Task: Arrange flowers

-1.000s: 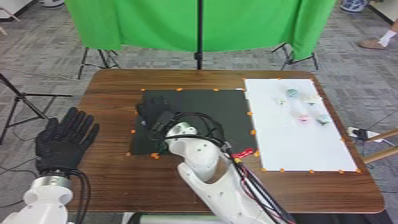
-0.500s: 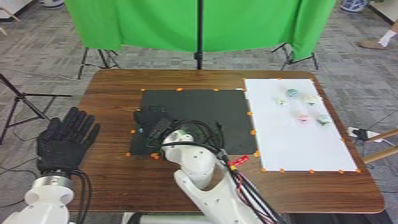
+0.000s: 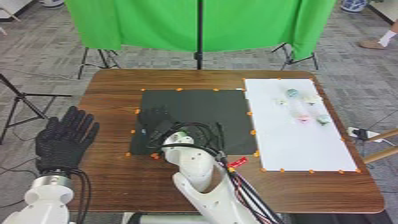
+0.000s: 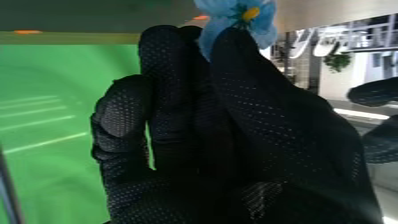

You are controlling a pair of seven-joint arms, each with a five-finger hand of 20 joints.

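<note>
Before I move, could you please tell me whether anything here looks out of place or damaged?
Nothing stands out: the black mat and white rectangular sheet lie flat, and the light blue, yellow-centred flower at the black-gloved right robot hand shows no visible tear.

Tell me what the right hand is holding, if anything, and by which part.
The right hand pinches a light-blue flower with a yellow centre by its petals, between thumb and fingers; any stem is hidden.

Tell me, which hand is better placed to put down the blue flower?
Right, I'd say: the right hand already pinches the blue flower, while the left hand is empty, off beside the black mat.
</note>
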